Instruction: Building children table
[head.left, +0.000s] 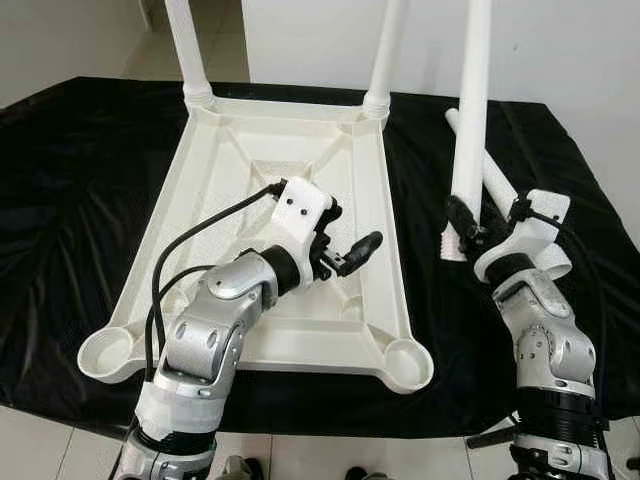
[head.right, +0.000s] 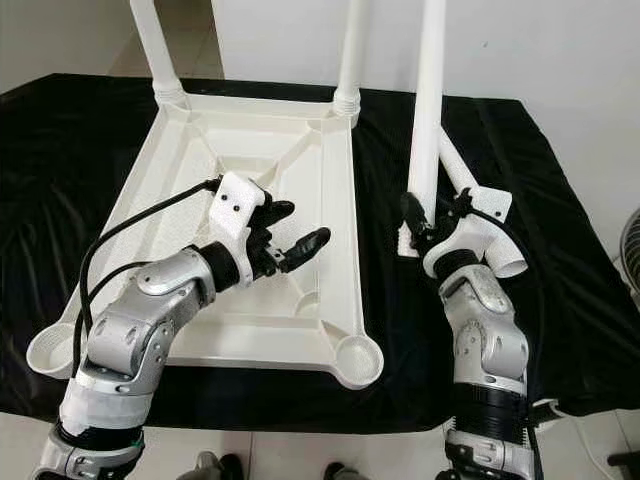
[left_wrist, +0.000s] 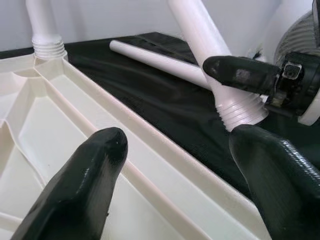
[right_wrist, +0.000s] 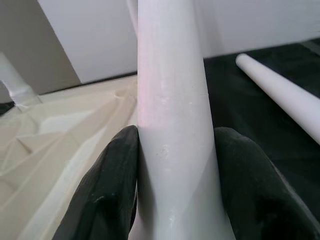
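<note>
Upside-down: ribbed white plastic tabletop (head.left: 240, 140) on black-draped counter (head.left: 80, 160). Right claw (head.left: 468, 232) clamped round smooth threaded leg (head.left: 470, 110), upright. Left claw (head.left: 350, 255) spread wide, holding nothing.

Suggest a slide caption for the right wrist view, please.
Right gripper clamps an upright white table leg beside the upturned tabletop.

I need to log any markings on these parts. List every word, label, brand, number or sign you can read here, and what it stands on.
None can be read.
Upturned white table top: bare moulded plastic, no print visible.
White table leg held in the right gripper: plain.
Left gripper over the top: no legible label.
</note>
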